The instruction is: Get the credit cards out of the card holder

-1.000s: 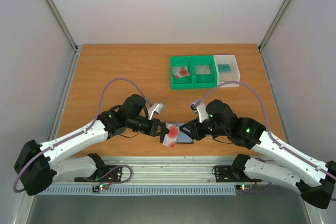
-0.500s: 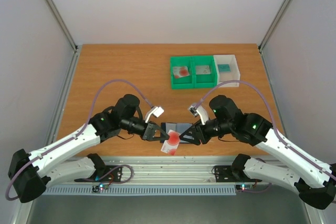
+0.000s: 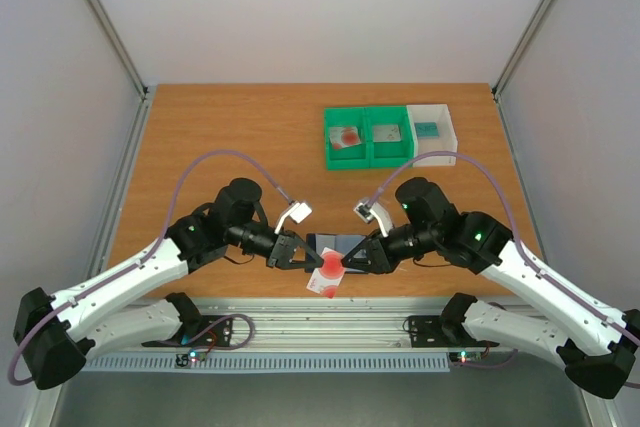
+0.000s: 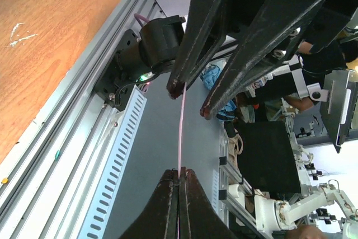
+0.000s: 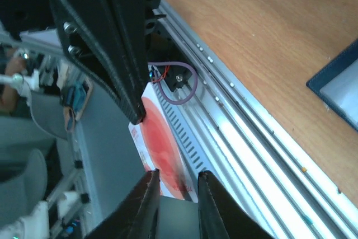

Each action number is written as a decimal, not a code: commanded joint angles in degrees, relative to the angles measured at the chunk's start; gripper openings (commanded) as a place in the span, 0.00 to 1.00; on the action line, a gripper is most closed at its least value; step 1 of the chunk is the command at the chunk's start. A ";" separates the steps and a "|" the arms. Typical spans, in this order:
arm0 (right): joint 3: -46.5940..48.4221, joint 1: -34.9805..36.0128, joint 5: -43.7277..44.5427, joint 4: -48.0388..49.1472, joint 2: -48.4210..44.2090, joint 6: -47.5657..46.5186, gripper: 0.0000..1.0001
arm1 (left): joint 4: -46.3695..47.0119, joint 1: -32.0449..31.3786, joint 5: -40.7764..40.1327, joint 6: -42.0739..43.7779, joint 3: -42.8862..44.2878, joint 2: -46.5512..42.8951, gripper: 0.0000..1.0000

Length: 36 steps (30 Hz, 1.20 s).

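Two green bins (image 3: pixel 367 159) stand side by side toward the wooden table's (image 3: pixel 230 137) far right. A white bin (image 3: pixel 450 133) touches their right side.

walls (image 3: pixel 320 7): plain white | table (image 3: pixel 230 127): orange wood | near edge: aluminium rail (image 3: pixel 320 325)

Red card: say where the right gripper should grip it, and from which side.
Grip the free end opposite the left gripper, coming from the robot's right, with the jaws closing on the two flat faces. The red card is thin and held in the air by one end, so probably only its faces offer purchase.
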 commanded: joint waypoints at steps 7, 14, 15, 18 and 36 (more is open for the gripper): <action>-1.69 -1.36 -6.97 3.06 -1.99 -0.22 0.01 | 3.15 -0.15 0.65 1.25 -0.10 -0.07 0.00; -2.80 -1.91 -1.75 2.67 -2.39 0.43 0.01 | -4.47 -0.19 -9.69 4.02 2.50 -1.53 0.66; -3.02 -1.99 -0.53 2.56 -2.56 0.75 0.01 | -6.44 -0.20 -11.85 5.06 3.02 -1.86 0.74; -2.90 -2.00 4.86 2.30 -2.70 2.00 0.01 | -9.17 -0.15 -17.95 6.48 4.11 -2.96 0.99; -3.01 -13.48 29.79 20.76 15.93 8.52 0.01 | -13.34 -0.19 -50.70 7.05 0.72 -4.85 0.99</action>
